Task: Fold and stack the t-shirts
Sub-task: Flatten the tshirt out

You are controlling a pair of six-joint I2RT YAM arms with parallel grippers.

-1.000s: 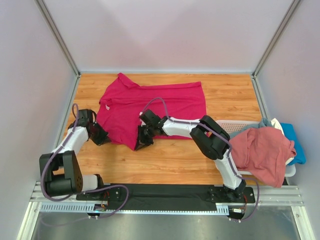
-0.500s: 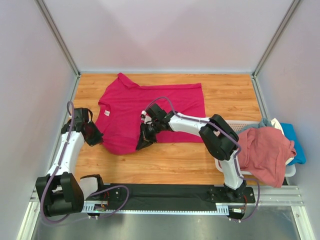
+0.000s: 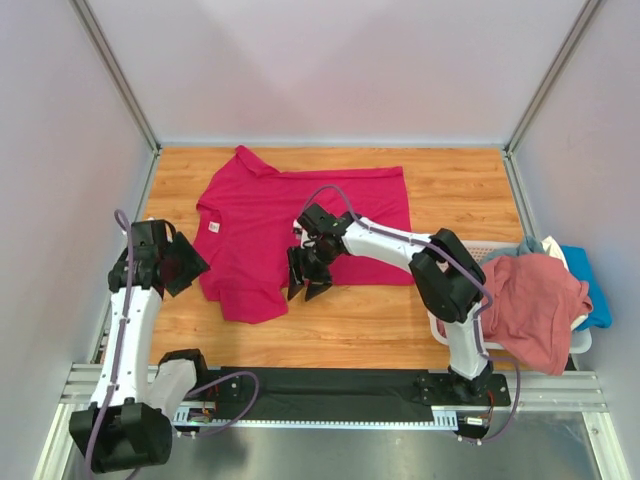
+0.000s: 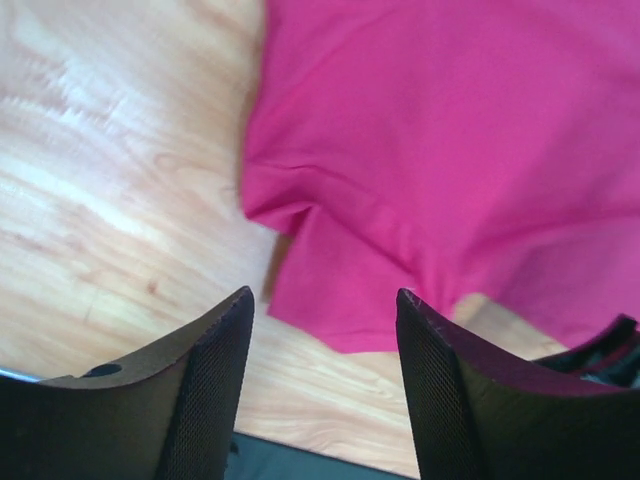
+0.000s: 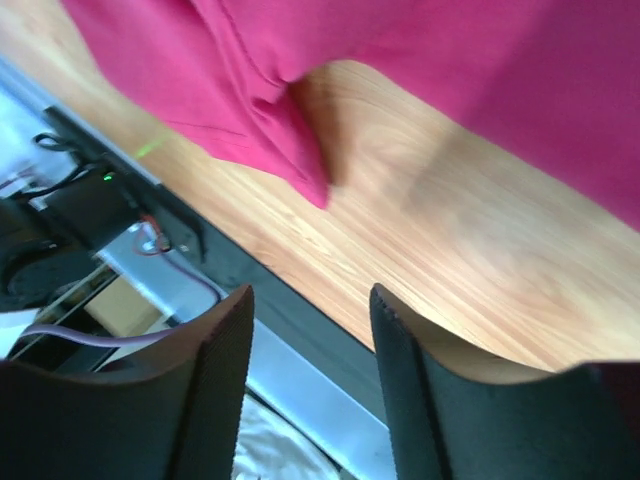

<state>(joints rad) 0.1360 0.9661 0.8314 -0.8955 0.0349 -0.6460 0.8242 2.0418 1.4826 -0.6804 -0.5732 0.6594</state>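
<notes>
A magenta-red t-shirt (image 3: pixel 300 215) lies spread on the wooden table, its small white neck label (image 3: pixel 212 226) at the left and a folded flap (image 3: pixel 250 295) reaching toward the near edge. My left gripper (image 3: pixel 190 265) hovers open just left of the shirt's edge, holding nothing; in the left wrist view the shirt (image 4: pixel 450 150) lies beyond its fingers (image 4: pixel 215 370). My right gripper (image 3: pixel 310 285) hangs open at the shirt's near hem, empty; the right wrist view shows the shirt's corner (image 5: pixel 290 150) beyond the fingers (image 5: pixel 225 390). A dusty pink t-shirt (image 3: pixel 530 305) drapes over the basket.
A white lattice basket (image 3: pixel 465 250) stands at the right edge with pink, blue (image 3: pixel 590 285) and whitish cloth piled in it. Grey walls enclose the table on three sides. A black rail (image 3: pixel 330 385) with the arm bases runs along the near edge.
Both grippers have opened and let go of the magenta-red shirt. The left arm rose and moved slightly left; the shirt's lower left part now lies pulled toward the near edge.
</notes>
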